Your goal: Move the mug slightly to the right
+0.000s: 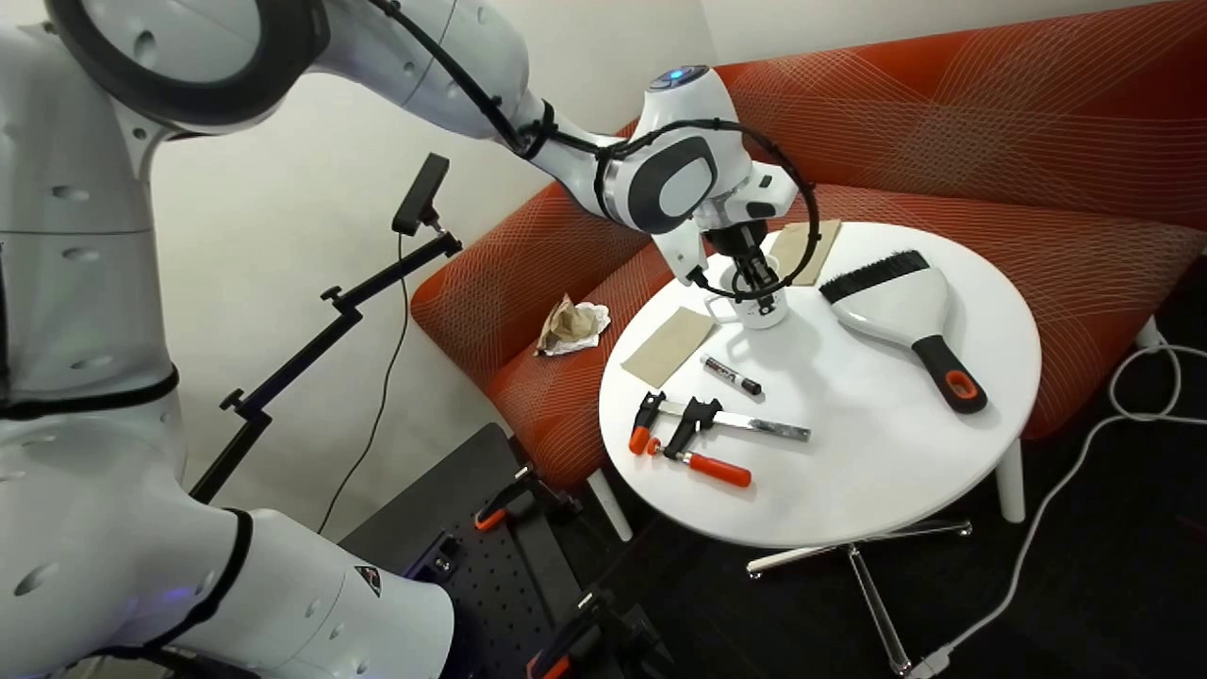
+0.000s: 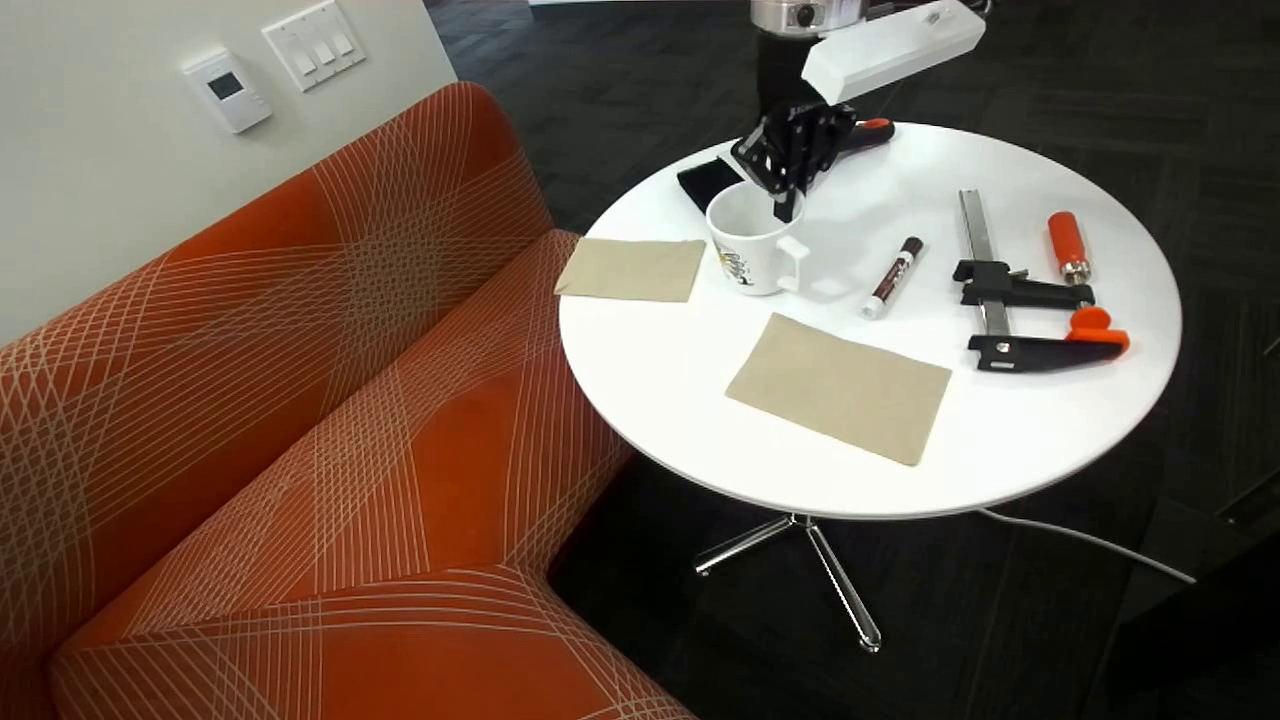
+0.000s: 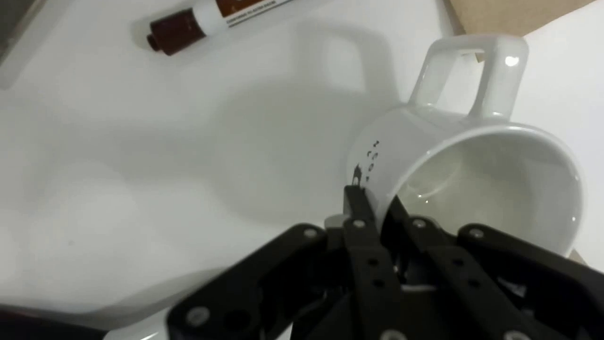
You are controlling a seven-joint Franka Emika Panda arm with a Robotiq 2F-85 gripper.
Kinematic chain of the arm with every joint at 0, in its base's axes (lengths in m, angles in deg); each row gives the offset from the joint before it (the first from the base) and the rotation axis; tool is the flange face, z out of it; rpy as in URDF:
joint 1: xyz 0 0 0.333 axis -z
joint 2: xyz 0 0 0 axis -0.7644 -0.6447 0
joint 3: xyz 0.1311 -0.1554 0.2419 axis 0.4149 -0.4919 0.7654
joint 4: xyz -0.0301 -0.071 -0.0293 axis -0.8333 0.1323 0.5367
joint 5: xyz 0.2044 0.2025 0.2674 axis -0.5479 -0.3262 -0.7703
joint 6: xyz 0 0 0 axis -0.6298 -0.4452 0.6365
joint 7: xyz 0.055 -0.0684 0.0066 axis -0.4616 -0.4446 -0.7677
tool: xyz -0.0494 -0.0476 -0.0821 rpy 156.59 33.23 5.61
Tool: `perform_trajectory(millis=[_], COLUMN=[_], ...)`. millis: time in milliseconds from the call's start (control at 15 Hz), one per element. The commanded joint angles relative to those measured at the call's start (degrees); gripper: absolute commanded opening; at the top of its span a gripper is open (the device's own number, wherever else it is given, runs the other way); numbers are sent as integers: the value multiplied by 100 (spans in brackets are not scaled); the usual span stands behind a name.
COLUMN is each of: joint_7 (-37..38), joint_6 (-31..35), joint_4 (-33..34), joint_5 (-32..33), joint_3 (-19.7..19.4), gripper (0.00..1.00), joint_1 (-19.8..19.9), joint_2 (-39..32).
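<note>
Wrist view: marker (image 3: 207,21) at 11 o'clock, well apart from everything I'm handling. Pincer (image 3: 375,200) in from 6 o'clock, clamped on the wall of the mug (image 3: 476,170), one finger inside, one outside. Mug itself is toward 3, its handle pointing to 12; whether the base touches the table (image 3: 118,231) I can't tell. Brown paper (image 3: 514,16) shows past the handle at 1. I judge the grip made, the shift due: next I need a short, level move rightward, then an easy release.
</note>
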Motion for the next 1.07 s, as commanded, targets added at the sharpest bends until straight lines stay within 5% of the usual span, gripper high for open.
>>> perform_trajectory(millis=[0, 600, 1000], joint_7=[266, 1069, 1470], joint_6=[-98, -80, -96], joint_4=[-301, -639, -681], joint_5=[-65, -89, -89], joint_3=[-342, -1095, -1186], gripper=[3, 3, 3], joint_1=[-141, -125, -104], joint_2=[419, 606, 500])
